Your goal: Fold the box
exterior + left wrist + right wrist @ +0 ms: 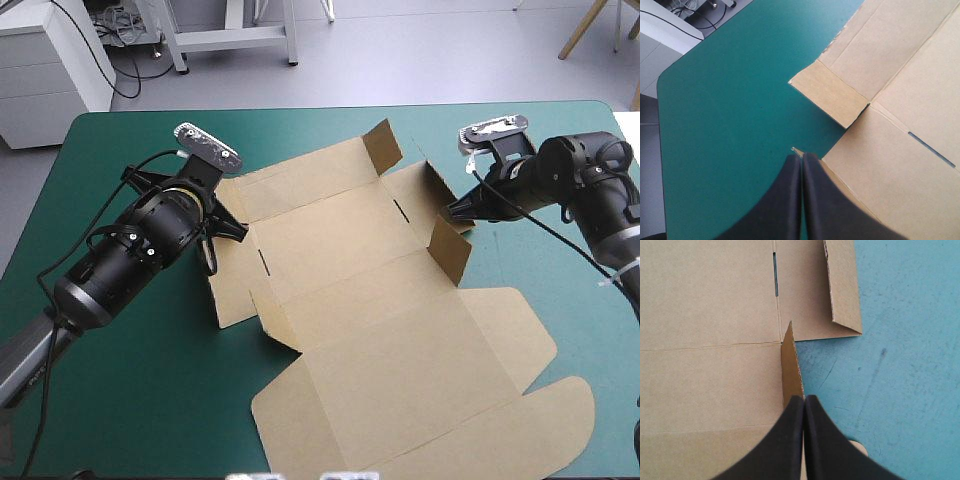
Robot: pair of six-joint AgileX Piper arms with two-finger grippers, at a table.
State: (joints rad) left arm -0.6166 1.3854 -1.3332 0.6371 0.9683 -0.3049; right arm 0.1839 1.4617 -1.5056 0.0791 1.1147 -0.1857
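Brown box (380,300) open, held by neither gripper
Left gripper (801,156) is shut above the box's left-side flap (seen edge-on), and right gripper (804,397) is shut above the box's upright opposite flap.

Obstacles: the box (380,290) covers the tabletop (120,140) from its centre to the near edge. Raised flaps (452,250) stand along the box's right side, one at the right tool (803,399). The left tool (801,156) occupies the box's left edge. Open teal-green cover lies along the far edge and the far-left corner.
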